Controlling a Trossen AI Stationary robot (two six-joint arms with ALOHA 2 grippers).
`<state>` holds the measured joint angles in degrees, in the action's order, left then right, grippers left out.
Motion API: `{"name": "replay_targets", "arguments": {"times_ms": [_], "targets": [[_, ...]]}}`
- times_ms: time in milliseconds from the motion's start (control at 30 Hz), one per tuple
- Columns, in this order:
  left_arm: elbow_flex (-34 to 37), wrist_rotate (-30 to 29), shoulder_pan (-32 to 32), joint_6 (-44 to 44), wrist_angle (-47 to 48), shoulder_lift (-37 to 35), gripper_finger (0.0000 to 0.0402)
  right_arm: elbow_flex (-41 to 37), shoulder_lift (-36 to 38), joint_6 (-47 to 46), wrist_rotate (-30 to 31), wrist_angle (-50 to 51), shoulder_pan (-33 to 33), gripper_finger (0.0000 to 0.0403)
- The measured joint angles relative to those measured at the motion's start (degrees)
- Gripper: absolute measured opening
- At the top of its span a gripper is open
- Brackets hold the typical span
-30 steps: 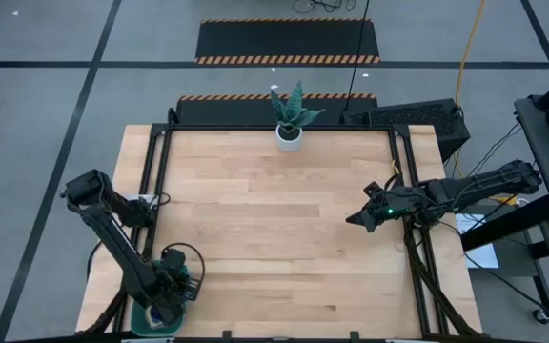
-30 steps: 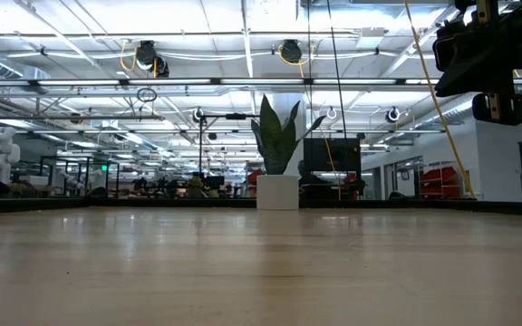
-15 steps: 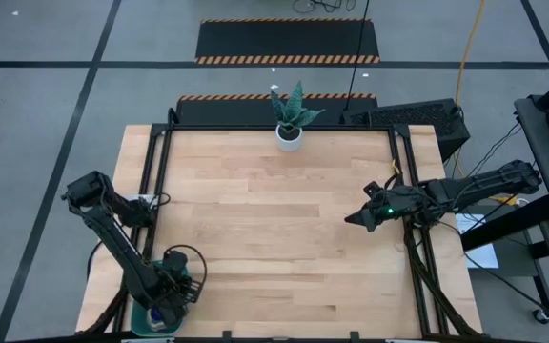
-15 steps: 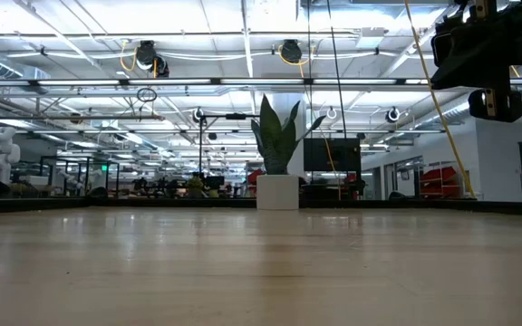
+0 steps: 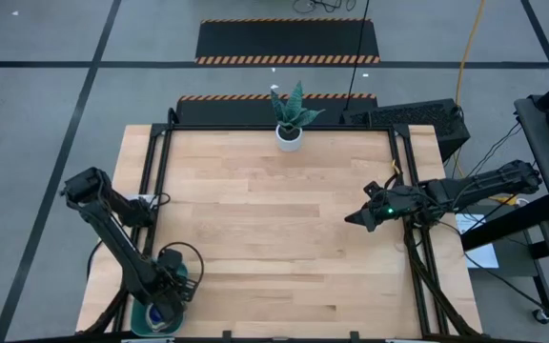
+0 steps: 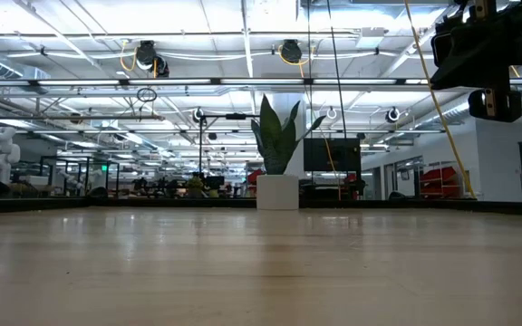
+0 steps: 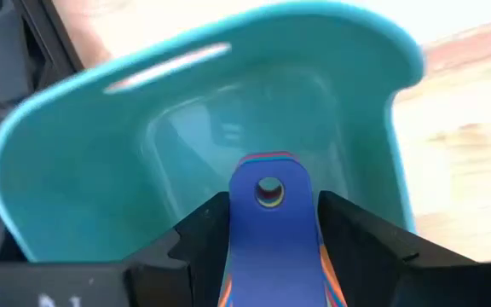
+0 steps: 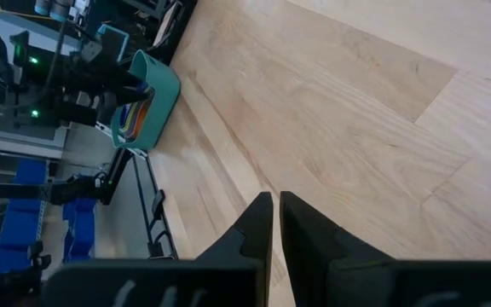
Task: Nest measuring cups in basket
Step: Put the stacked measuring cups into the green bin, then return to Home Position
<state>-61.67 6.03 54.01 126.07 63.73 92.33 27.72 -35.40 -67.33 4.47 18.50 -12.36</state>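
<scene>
At the high view's lower left, the left pincer [image 7: 267,234] straddles the blue cup handle [image 7: 268,226], fingers spread, handle's long axis pointing into the teal basket [image 7: 75,170]; the right pincer [image 8: 275,213], pressed together, hovers well apart.

Teal basket [image 7: 75,188], blue measuring cups [image 7: 267,247] handle with orange and red edges beneath, pale wood tabletop [image 5: 274,219], white pot [image 5: 289,138].

Robotics lab or industrial workshop hall. Wooden bench [image 5: 274,219] in a black metal frame on grey concrete floor marked with black tape lines and orange-black hazard-striped mats [image 5: 288,41]. Exposed ceiling trusses, ducts and strip lights [image 6: 198,54] beyond the bench's far edge. White robot figure [image 6: 0,149] and equipment racks in the background. Yellow cable [image 5: 465,57] trailing past the far right corner.
</scene>
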Motion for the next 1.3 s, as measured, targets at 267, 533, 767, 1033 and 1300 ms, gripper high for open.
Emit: {"name": "replay_targets", "arguments": {"times_ms": [267, 533, 767, 1033, 1300], "targets": [[0.0, -2.01, -1.86, -0.63, 7.53, -5.3, 0.0184, 0.0, -0.53, 0.15, 0.22, 0.15, 0.0, 0.0018], [0.0, -6.98, -4.92, -3.68, 10.84, -14.79, 0.0184, 0.0, -1.92, 0.5, 0.28, -0.28, 0.0, 0.0018], [0.0, -10.29, -8.55, -10.41, 12.04, -21.78, 0.0184, 0.0, -1.76, 2.16, 1.79, -1.93, 0.02, 0.0018], [0.0, -15.87, -13.51, -23.85, 12.66, -26.16, 0.0165, 0.0, -1.75, 8.89, 1.44, -9.49, 0.02, 0.0003], [0.0, -19.06, -16.38, -32.88, 12.51, -26.42, 0.0132, 0.0, -1.75, 29.99, 1.2, -21.38, -0.09, 0.0001]]}}
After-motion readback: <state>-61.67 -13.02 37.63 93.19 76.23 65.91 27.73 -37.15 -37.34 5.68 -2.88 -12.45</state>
